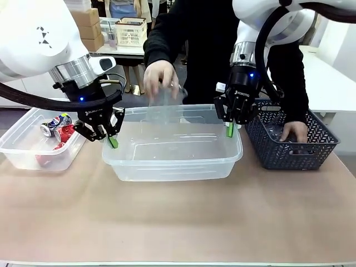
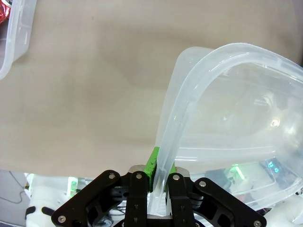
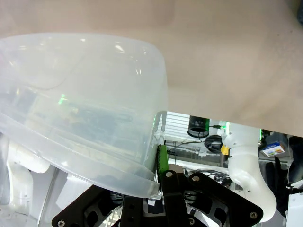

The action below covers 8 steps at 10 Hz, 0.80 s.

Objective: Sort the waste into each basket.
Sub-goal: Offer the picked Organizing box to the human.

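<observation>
On beige tabletop (image 1: 178,222), clear round-cornered tub (image 1: 172,161)

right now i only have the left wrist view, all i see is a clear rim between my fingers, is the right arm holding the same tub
Observer: Yes. In the front view the right gripper is clamped on the opposite short end of the large clear tub, while the left gripper holds your end.

Operator: anything in the tub yet

Observer: It looks empty, but a person's hand is holding a clear plastic bottle right over its far rim.

Operator: where did the cans go

Observer: Crushed red and blue-silver cans lie in the smaller clear tub on the robot's left.

Operator: other hand of the person

Observer: It is down inside the dark grey lattice basket on the robot's right.
</observation>
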Each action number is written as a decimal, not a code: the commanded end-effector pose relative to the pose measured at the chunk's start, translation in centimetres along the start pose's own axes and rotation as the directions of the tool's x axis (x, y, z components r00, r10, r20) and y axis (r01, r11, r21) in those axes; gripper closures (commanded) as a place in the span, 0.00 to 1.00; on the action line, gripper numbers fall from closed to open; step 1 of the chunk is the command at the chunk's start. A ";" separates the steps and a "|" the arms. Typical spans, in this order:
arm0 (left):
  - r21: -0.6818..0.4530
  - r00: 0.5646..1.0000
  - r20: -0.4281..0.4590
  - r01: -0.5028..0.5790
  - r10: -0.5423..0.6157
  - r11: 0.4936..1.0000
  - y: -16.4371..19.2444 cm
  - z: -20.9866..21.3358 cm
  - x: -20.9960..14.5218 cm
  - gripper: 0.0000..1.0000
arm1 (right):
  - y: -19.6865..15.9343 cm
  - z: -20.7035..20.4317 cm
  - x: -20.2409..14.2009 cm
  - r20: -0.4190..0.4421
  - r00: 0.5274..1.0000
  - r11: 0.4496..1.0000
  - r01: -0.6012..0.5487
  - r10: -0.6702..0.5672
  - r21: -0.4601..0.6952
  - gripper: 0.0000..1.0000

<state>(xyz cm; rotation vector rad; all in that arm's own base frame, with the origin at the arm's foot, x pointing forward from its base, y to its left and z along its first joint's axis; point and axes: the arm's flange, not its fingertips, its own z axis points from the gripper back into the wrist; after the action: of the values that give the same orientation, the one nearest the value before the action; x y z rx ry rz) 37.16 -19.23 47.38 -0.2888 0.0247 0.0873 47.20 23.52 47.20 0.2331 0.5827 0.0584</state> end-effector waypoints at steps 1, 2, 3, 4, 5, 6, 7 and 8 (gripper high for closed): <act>-0.007 1.000 0.015 -0.016 0.017 1.000 0.3 0.2 0.0 0.94 | 0.3 -0.1 -0.3 0.005 1.000 1.000 -0.009 0.009 0.008 0.95; -0.007 1.000 0.015 -0.016 0.017 1.000 0.3 0.2 0.0 0.94 | 0.3 -0.1 -0.3 0.005 1.000 1.000 -0.009 0.009 0.008 0.95; -0.007 1.000 0.015 -0.016 0.017 1.000 0.3 0.2 0.0 0.94 | 0.3 -0.1 -0.3 0.005 1.000 1.000 -0.009 0.009 0.008 0.95; -0.007 1.000 0.015 -0.016 0.017 1.000 0.3 0.2 0.0 0.94 | 0.3 -0.1 -0.3 0.005 1.000 1.000 -0.009 0.009 0.008 0.95; -0.007 1.000 0.015 -0.016 0.017 1.000 0.3 0.2 0.0 0.94 | 0.3 -0.1 -0.3 0.005 1.000 1.000 -0.009 0.009 0.008 0.95; -0.007 1.000 0.015 -0.016 0.017 1.000 0.3 0.2 0.0 0.94 | 0.3 -0.1 -0.3 0.005 1.000 1.000 -0.009 0.009 0.008 0.95; -0.007 1.000 0.015 -0.016 0.017 1.000 0.3 0.2 0.0 0.94 | 0.3 -0.1 -0.3 0.005 1.000 1.000 -0.009 0.009 0.008 0.95; -0.007 1.000 0.015 -0.016 0.017 1.000 0.3 0.2 0.0 0.94 | 0.3 -0.1 -0.3 0.005 1.000 1.000 -0.009 0.009 0.008 0.95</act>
<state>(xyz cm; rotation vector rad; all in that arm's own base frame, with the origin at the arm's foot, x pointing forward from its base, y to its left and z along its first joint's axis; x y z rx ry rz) 37.16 -19.23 47.38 -0.2888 0.0248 0.0873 47.20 23.52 47.20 0.2329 0.5822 0.0584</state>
